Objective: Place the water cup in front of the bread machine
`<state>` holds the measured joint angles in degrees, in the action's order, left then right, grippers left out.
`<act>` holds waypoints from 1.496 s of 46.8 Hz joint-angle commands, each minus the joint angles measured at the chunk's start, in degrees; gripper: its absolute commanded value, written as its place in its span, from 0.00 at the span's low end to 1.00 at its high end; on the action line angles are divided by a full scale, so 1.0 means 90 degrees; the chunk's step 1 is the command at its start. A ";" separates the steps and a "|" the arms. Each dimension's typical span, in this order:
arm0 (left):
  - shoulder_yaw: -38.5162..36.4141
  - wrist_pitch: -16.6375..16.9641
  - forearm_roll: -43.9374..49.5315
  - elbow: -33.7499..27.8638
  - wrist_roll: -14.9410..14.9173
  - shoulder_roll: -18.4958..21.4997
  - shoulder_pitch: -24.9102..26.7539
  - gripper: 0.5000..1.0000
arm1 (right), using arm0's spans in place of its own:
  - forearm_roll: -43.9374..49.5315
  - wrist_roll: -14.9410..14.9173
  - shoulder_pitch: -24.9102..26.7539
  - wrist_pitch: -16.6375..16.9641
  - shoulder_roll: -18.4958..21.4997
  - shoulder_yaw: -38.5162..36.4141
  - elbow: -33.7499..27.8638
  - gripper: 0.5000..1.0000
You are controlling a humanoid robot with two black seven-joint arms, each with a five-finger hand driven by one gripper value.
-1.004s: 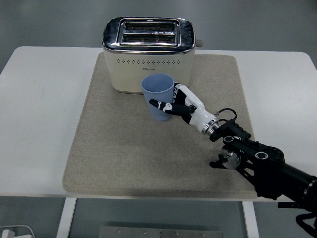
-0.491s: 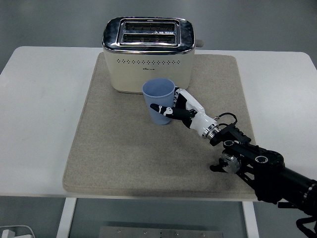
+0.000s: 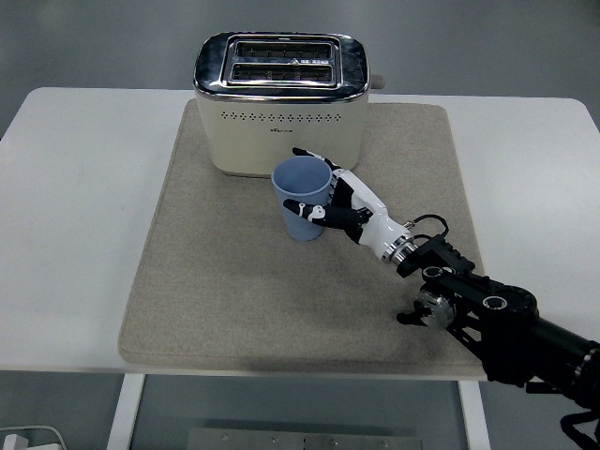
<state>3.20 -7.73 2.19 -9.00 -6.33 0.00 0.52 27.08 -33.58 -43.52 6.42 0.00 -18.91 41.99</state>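
Note:
The light blue water cup (image 3: 300, 192) stands upright on the beige mat (image 3: 216, 281), just in front of the cream and chrome bread machine (image 3: 279, 101), toward its right half. My right hand (image 3: 334, 199) comes in from the lower right and wraps the cup's right side. Its thumb (image 3: 307, 208) lies on the cup's front wall, and its fingers (image 3: 315, 157) reach around the back by the rim. The cup's base looks to be resting on the mat. The left arm is out of view.
The mat covers the middle of the white table (image 3: 75, 187). The bread machine stands at the mat's far edge with a lever (image 3: 379, 82) on its right side. My right forearm (image 3: 487, 309) lies over the mat's near right corner.
The cup and my right hand have moved slightly down and toward the near side, settling onto the mat. A fingertip now shows behind the cup's rim.

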 commanded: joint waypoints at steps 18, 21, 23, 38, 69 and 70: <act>0.0005 0.0000 0.0001 0.0004 0.0000 0.0000 0.0001 1.00 | -0.0001 0.0000 0.0021 0.0010 0.0000 0.0011 0.0080 0.83; -0.0004 0.0000 0.0001 0.0013 0.0000 0.0000 -0.0009 1.00 | -0.0011 0.0010 0.0060 0.0039 0.0000 0.0002 0.0149 0.83; -0.0005 0.0000 0.0001 0.0013 0.0000 0.0000 0.0001 1.00 | -0.0001 0.0020 0.0099 0.0039 0.0000 0.0002 0.0198 0.83; -0.0005 0.0000 0.0001 0.0004 0.0000 0.0000 -0.0008 1.00 | -0.0011 0.0030 0.0207 0.0059 -0.0303 0.0002 0.0598 0.83; -0.0004 0.0000 0.0001 0.0004 0.0000 0.0000 0.0001 1.00 | -0.0020 0.0030 0.0168 0.0010 -0.0410 -0.0086 0.0598 0.83; -0.0005 0.0000 0.0001 0.0004 0.0000 0.0000 0.0001 1.00 | -0.0020 0.0030 0.0177 0.0010 -0.0410 -0.0086 0.0598 0.83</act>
<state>3.17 -7.73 2.20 -8.98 -6.33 0.00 0.51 26.90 -33.31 -42.01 6.51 -3.69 -19.75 47.37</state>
